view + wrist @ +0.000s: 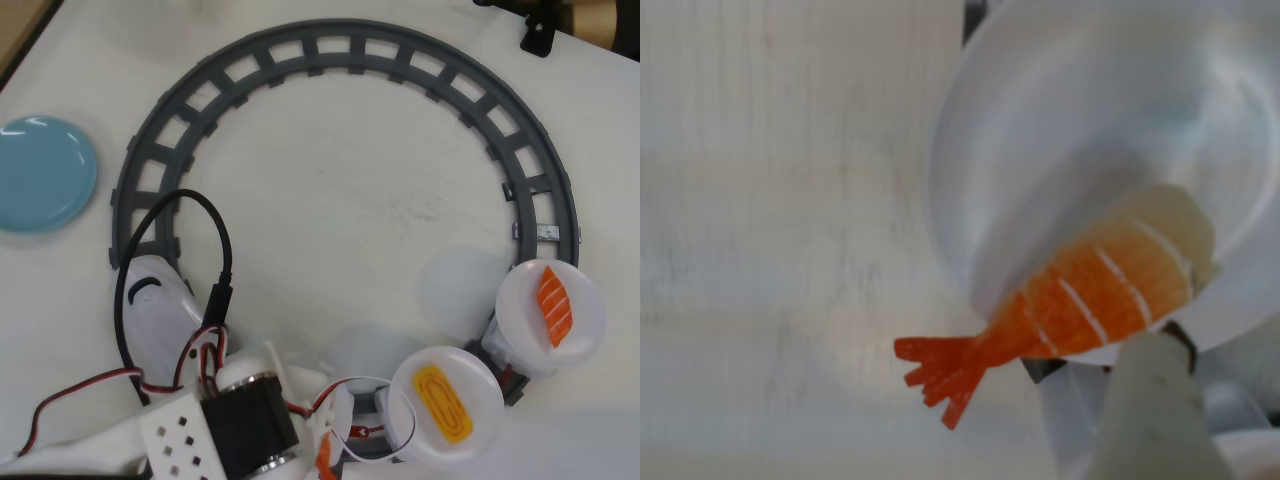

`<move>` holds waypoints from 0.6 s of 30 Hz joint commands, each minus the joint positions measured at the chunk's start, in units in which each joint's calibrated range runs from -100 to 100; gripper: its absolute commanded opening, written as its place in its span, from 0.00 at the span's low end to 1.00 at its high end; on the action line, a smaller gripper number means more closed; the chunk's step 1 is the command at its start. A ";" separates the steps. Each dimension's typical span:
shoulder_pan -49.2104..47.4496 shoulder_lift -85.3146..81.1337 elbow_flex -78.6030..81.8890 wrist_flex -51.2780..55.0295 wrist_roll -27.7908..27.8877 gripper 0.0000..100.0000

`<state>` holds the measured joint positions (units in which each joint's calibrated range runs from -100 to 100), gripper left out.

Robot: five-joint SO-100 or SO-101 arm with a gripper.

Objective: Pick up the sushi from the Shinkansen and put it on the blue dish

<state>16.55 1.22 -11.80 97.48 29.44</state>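
The arm enters the overhead view from the bottom-left corner of the surface and lies low along its bottom edge, reaching toward the right. Its white perforated link and black servo body sit near the bottom edge, with red, black and white wires looping up from them and a thicker black cable arching above. The gripper [335, 450] is at the bottom edge, just right of the servo, mostly cut off by the frame. In the wrist view one of the white fingers [1155, 410] rises from the bottom right, its tip against the sushi [1090, 295]. Whether the fingers are closed on it cannot be told.
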 commanded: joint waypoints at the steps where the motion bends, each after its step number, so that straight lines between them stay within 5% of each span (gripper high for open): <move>1: 0.00 -0.77 0.80 1.67 0.53 0.23; 5: -0.09 -2.01 2.70 1.67 5.45 0.23; 18: 3.61 -5.66 8.29 1.67 34.01 0.23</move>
<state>19.49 -1.14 -3.48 98.15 58.51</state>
